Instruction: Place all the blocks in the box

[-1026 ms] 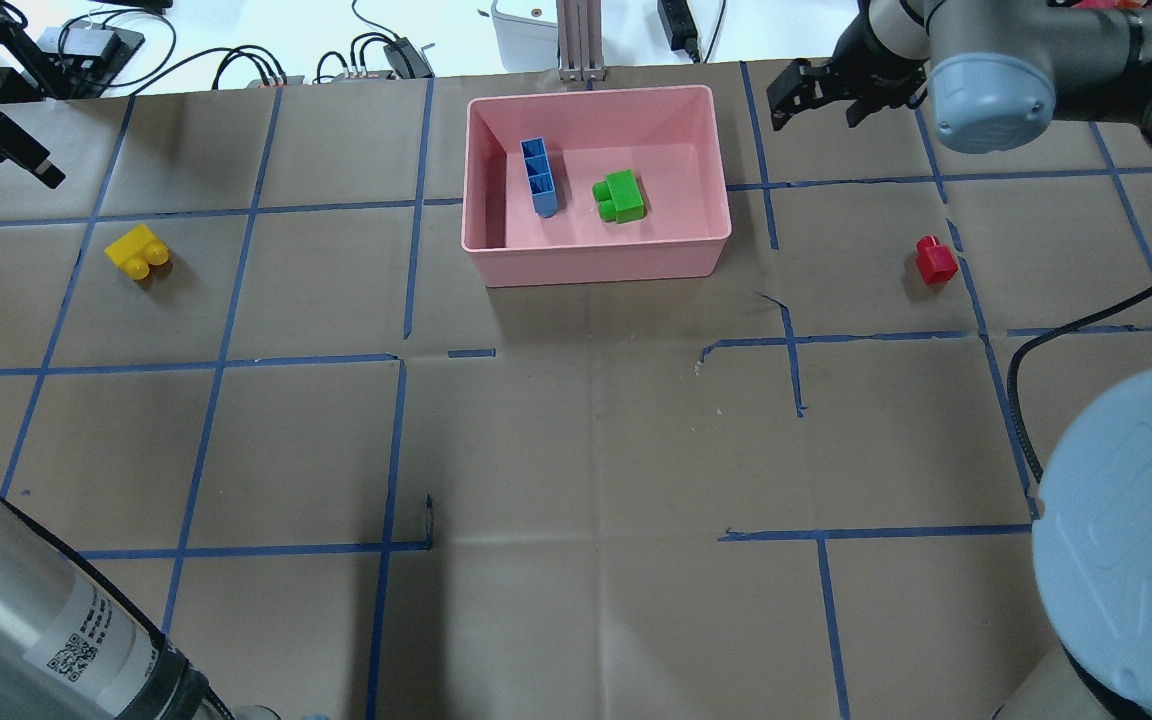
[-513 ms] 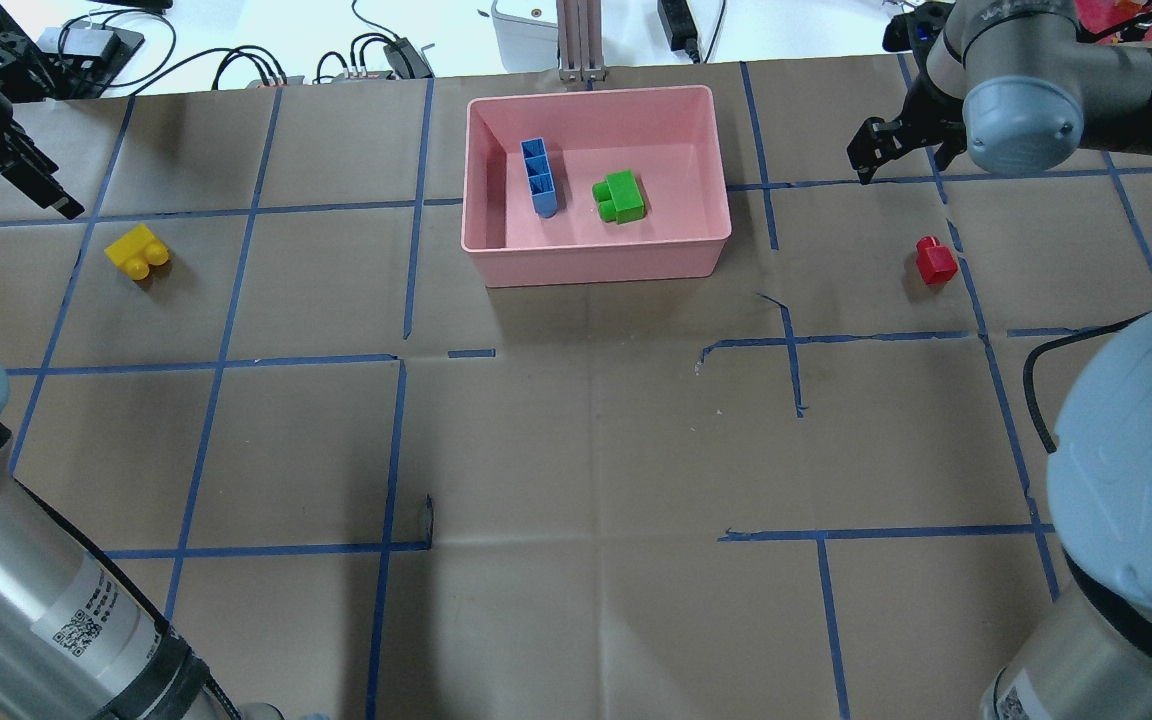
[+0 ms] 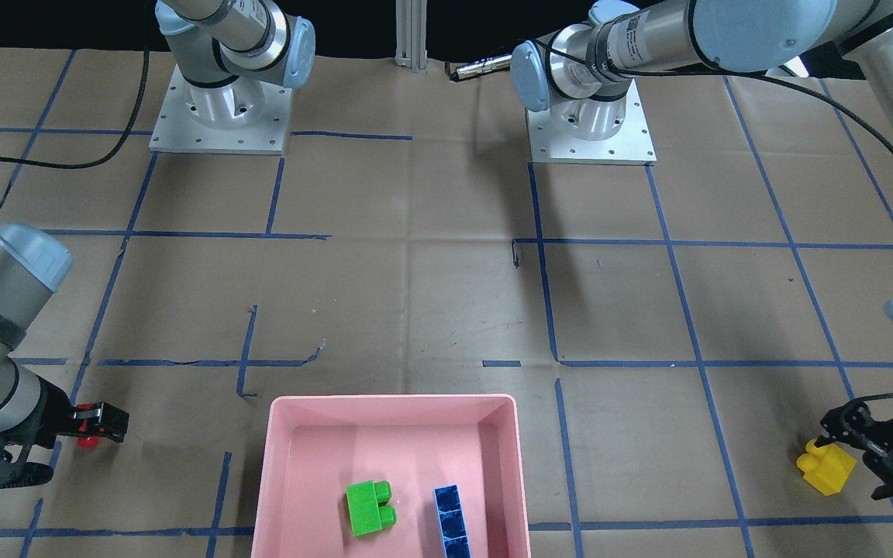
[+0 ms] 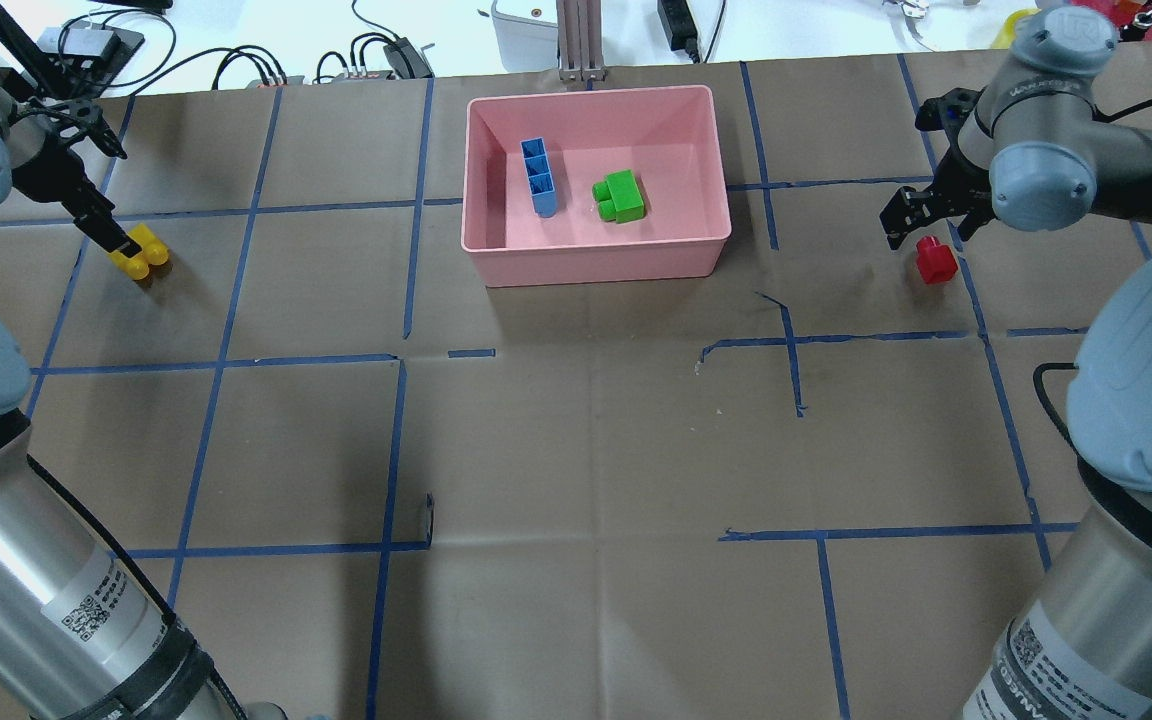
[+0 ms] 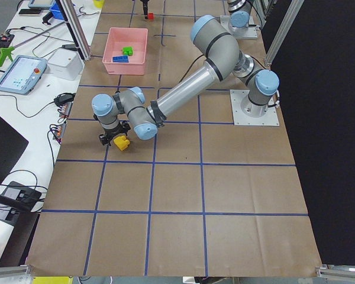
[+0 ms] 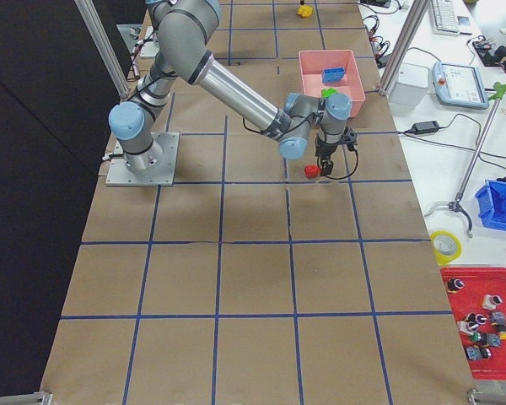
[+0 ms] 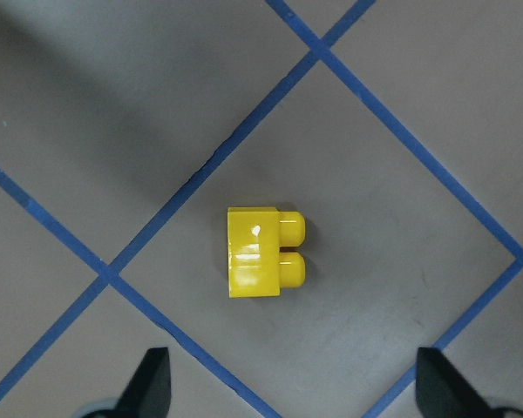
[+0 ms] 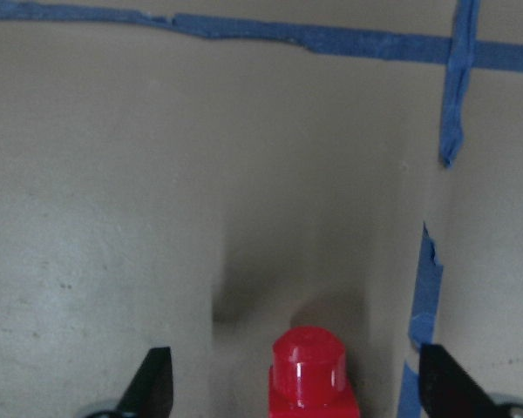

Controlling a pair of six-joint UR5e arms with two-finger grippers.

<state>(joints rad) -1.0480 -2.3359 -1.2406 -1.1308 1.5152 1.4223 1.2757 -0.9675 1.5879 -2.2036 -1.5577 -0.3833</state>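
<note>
Brown-paper worktop [image 4: 576, 450] with blue tape lines. The pink box [image 4: 596, 262] sits at the far edge, with the blue brick [image 4: 538, 177] and the green brick [image 4: 620, 196] side by side inside it. The other two are out on the worktop, well apart from the box. The left hand [image 7: 295, 387] hangs over the yellow brick [image 7: 263, 252], fingers spread wide, gripping nothing. Same with the right hand [image 8: 296, 374]: wide open and empty, right over the tiny red brick [image 4: 935, 261].

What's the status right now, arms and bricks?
Left gripper open above yellow brick. Right gripper open at red brick, neither gripped. Blue brick and green brick in box. Nothing seen blocking.
</note>
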